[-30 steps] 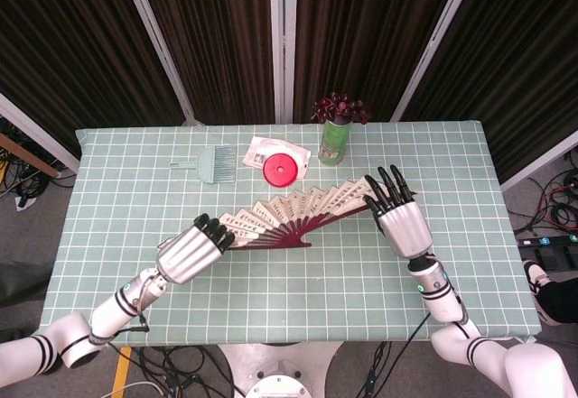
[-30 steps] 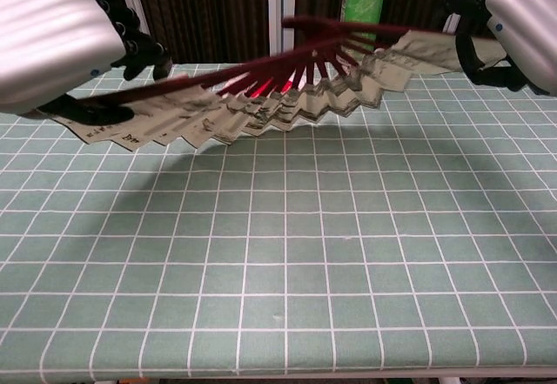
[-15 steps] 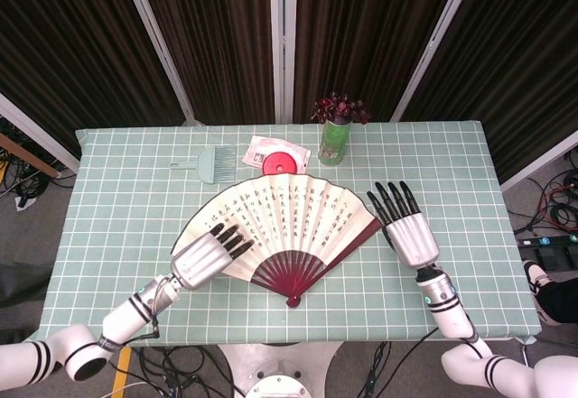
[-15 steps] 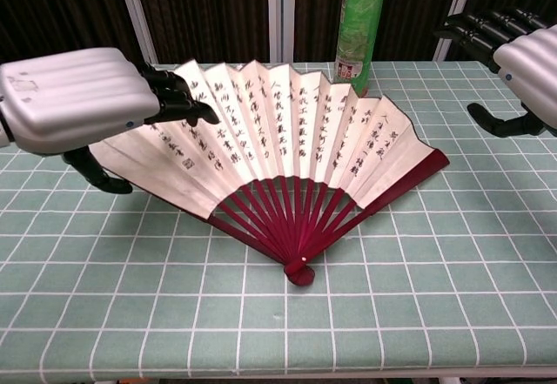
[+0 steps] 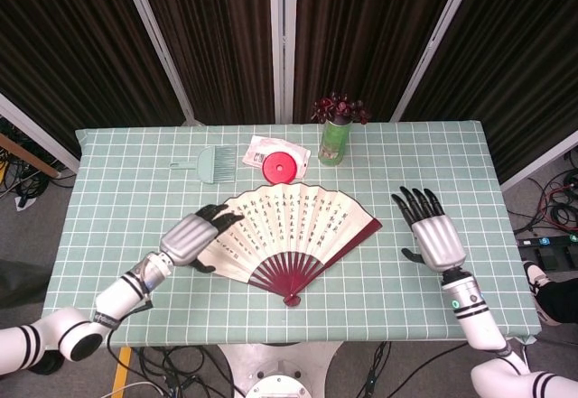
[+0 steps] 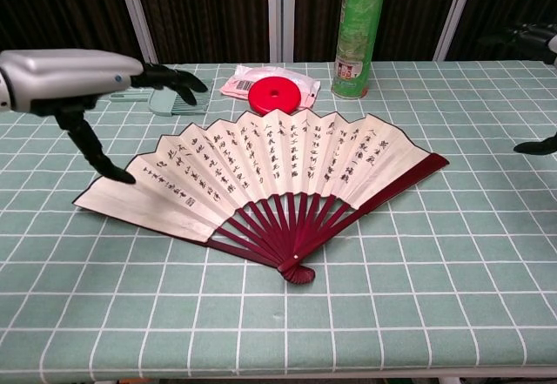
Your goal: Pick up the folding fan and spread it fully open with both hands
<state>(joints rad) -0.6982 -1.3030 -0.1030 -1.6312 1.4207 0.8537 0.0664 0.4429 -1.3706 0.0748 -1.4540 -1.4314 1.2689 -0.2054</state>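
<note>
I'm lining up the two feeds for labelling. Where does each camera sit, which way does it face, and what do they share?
Head view: high above the near table edge, looking steeply down on the table; shows both forearms, the left hand and the right hand.
Chest view: low at the near edge, looking obliquely down across the table; shows the left hand, only the right hand's fingertips at the frame's edge.
Shared: the open folding fan, red disc, green can.
</note>
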